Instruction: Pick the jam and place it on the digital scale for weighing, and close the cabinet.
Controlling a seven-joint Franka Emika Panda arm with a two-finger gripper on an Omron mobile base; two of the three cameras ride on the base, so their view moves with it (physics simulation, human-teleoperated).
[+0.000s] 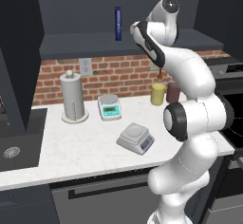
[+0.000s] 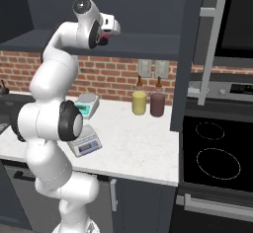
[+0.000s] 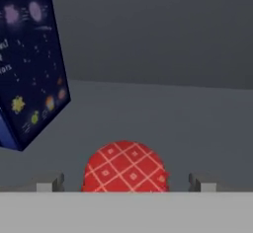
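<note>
The jam (image 3: pixel 124 167) sits on the open cabinet's (image 1: pixel 142 40) shelf. In the hand view its red checked lid shows low and centred between the two finger tips of the gripper (image 3: pixel 126 182), one tip on each side with a gap between each tip and the lid. The jaws stand wide and hold nothing. Seen this way the jar lies straight ahead of the hand, squarely on its line, so the coming move looks like a short push forward and then a squeeze across the lid or the body below it. The jar is squat and round, so no long axis matters for the grip.

A blue box (image 3: pixel 29 69) stands tilted in that view, off to one side of the jar and apart from it.

From the right base view, the hand reaches into the shelf at head height, and a spot of red shows at its tip. The scale (image 1: pixel 136 138) waits on the counter (image 1: pixel 71 147) below, well apart from the jar, platform bare. A cabinet door (image 2: pixel 197 54) hangs open.
</note>
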